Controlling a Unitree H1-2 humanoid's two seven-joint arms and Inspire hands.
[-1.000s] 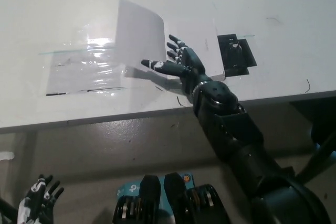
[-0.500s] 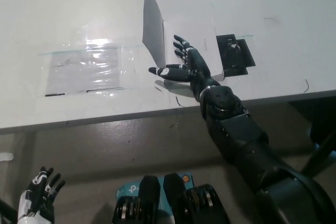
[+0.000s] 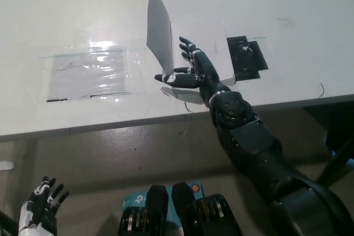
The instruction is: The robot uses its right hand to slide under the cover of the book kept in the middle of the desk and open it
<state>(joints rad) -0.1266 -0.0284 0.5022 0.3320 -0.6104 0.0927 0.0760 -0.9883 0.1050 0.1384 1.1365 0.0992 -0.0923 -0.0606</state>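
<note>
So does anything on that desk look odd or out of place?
Only the book's cover: it stands nearly upright, mid-opening, beside the open right hand. Clear plastic sheeting taped to the desk looks wrinkled. Nothing looks spilled or damaged.

Readable text: none | white raised book cover (image 3: 159,32): blank on the side showing | black flat rectangular piece (image 3: 246,56) on the white desk (image 3: 83,9): pale marks, too small to read | clear plastic sheet (image 3: 88,73): glare only, no lettering
</note>
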